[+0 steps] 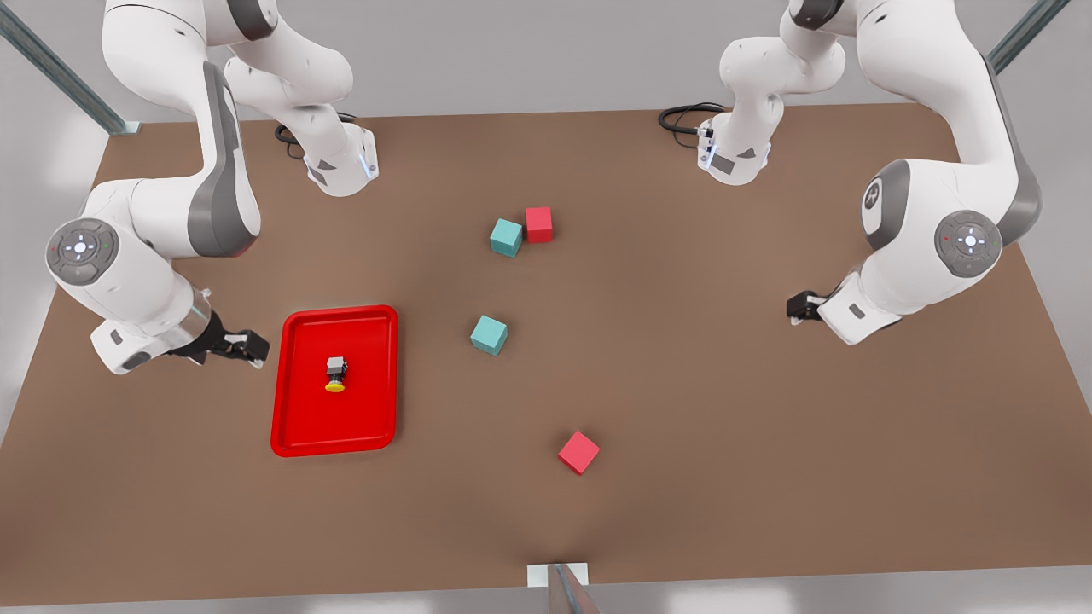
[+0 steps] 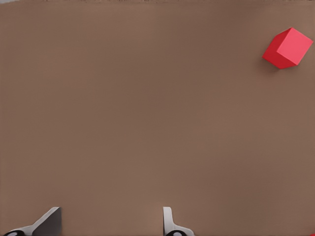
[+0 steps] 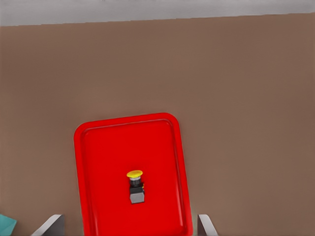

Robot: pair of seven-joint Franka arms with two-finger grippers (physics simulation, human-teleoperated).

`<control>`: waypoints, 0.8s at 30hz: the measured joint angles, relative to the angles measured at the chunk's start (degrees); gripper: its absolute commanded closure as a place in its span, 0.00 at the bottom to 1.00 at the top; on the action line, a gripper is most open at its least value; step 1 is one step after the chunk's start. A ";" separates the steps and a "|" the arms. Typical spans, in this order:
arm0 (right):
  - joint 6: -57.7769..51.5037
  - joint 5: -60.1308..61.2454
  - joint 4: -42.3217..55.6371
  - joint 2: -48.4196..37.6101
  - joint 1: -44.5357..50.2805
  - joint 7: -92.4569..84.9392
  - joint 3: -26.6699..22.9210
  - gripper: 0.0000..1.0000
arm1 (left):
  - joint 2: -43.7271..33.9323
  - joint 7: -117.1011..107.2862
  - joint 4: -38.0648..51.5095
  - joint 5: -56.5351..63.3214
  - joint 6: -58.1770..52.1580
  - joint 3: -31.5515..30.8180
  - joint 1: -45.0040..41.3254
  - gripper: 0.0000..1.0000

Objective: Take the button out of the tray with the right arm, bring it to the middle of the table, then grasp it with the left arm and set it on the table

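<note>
**Both jaws spread and empty; button lying in tray**

Right gripper [image 1: 247,347] at the front view's left, just beside the red tray's [image 1: 290,426] outer long edge, above the table [image 1: 768,443]. Jaws spread wide, wider than the tray's short side as seen from the right wrist view, holding nothing and touching nothing. Fingertips [image 3: 51,223] visible at either side of the tray's [image 3: 98,147] near end in that view.

Button [image 1: 336,374] lying on its side near the middle of the tray floor, yellow cap pointing toward the front view's lower edge, grey-black body behind it. Seen in the right wrist view as well [image 3: 136,186], ahead of the jaws and between their lines, well apart from both tips, not touched.

Left gripper [image 1: 800,307] at the front view's right, low over bare table, waiting. Jaws likewise spread, empty, fingertips [image 2: 49,221] over plain brown surface. Red cube [image 2: 288,47] far off in the left wrist view, same cube [image 1: 579,452] nearer the table's front edge.

Two teal cubes [image 1: 489,334] [image 1: 506,237] and another red cube [image 1: 538,224] around the table's middle, the last pair touching.
</note>
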 measured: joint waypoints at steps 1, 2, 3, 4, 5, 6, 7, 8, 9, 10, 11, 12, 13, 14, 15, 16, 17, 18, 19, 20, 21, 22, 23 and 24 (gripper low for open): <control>0.24 0.00 0.00 0.00 0.00 0.23 0.00 0.00 | -0.08 0.01 0.00 0.00 0.28 0.00 0.01 0.00; 0.44 -0.01 0.00 0.00 0.00 0.44 0.00 0.00 | -0.08 0.01 0.03 -0.15 0.52 -0.03 0.03 0.00; 0.61 -0.01 0.00 0.00 0.00 0.64 0.00 0.00 | 0.12 0.02 0.18 -0.23 0.72 -0.06 0.03 0.00; 0.76 -0.01 0.00 0.00 0.00 0.83 0.00 0.00 | 0.03 0.07 0.26 -0.17 0.96 -0.07 0.03 0.00; 0.88 -0.01 0.00 0.00 0.00 1.01 0.00 0.00 | -0.47 0.08 0.32 -0.22 1.15 -0.08 0.05 0.00; 0.98 -0.02 0.00 0.00 0.00 1.17 0.00 0.00 | -0.86 0.06 0.29 -0.14 1.08 -0.08 0.03 0.00; 1.07 -0.02 0.00 0.00 0.00 1.33 0.00 0.00 | -0.73 0.06 0.10 0.26 0.81 -0.11 0.01 0.00; 1.15 -0.03 0.00 0.00 0.00 1.48 0.00 0.00 | -0.67 0.09 0.14 0.64 0.66 -0.03 -0.01 0.00; 1.21 -0.03 0.00 0.00 0.00 1.62 0.00 0.00 | -0.91 0.11 0.09 0.95 0.42 0.03 0.04 0.00; 1.26 -0.03 0.00 0.00 0.00 1.76 0.00 0.00 | -1.23 0.13 0.14 1.13 0.13 0.06 0.08 0.00; 1.31 -0.03 0.00 0.00 0.00 1.88 0.00 0.00 | -1.35 0.12 0.08 1.23 -0.20 0.10 0.08 0.00; 1.35 -0.03 0.00 0.00 0.00 2.01 0.00 0.00 | -0.71 0.11 0.07 1.31 -0.28 0.13 0.07 0.00; 1.38 -0.06 -0.03 0.18 -0.03 2.13 0.00 0.00 | -0.26 0.09 0.16 1.38 -0.26 0.16 0.08 0.00; 1.42 -0.06 -0.06 0.96 -0.10 2.29 0.00 0.00 | -0.53 0.07 0.29 1.44 -0.34 0.17 0.10 0.00; 1.62 -0.07 -0.15 1.91 -0.04 2.51 0.03 0.00 | -0.91 0.06 0.38 1.46 -0.43 0.13 0.11 0.00; 1.88 -0.08 -0.40 2.99 0.05 2.72 0.06 0.00 | -1.08 0.05 0.42 1.47 -0.52 0.11 0.09 0.00; 2.11 -0.10 -0.73 4.19 0.06 2.89 0.05 0.00 | -1.23 0.03 0.43 1.48 -0.61 0.01 0.12 0.00; 2.47 -0.12 -1.17 5.45 -0.14 3.04 0.03 0.00 | -1.43 0.03 0.41 1.47 -0.76 -0.06 0.09 0.00; 3.03 -0.16 -2.47 6.24 -0.27 3.18 0.01 0.00 | -1.54 0.05 0.43 1.46 -0.94 -0.08 0.05 0.00; 3.79 -0.16 -4.63 6.41 -0.18 3.32 0.00 0.00 | -1.52 0.04 0.41 1.45 -1.09 -0.11 0.06 0.00; 4.72 -0.15 -7.23 6.24 -0.01 3.46 0.04 0.00 | -1.38 0.03 0.28 1.45 -1.21 -0.17 0.08 0.00; 6.10 -0.14 -11.60 4.95 -0.01 3.59 0.35 0.00 | -1.15 0.02 0.10 1.43 -1.32 -0.23 0.07 0.00; 7.58 -0.13 -16.03 3.43 0.07 3.71 0.97 0.00 | -0.99 0.01 0.01 1.41 -1.40 -0.23 0.05 0.00; 9.04 -0.13 -19.65 2.59 0.22 3.82 1.32 0.00 | -0.74 0.00 -0.11 1.41 -1.47 -0.21 0.05 0.00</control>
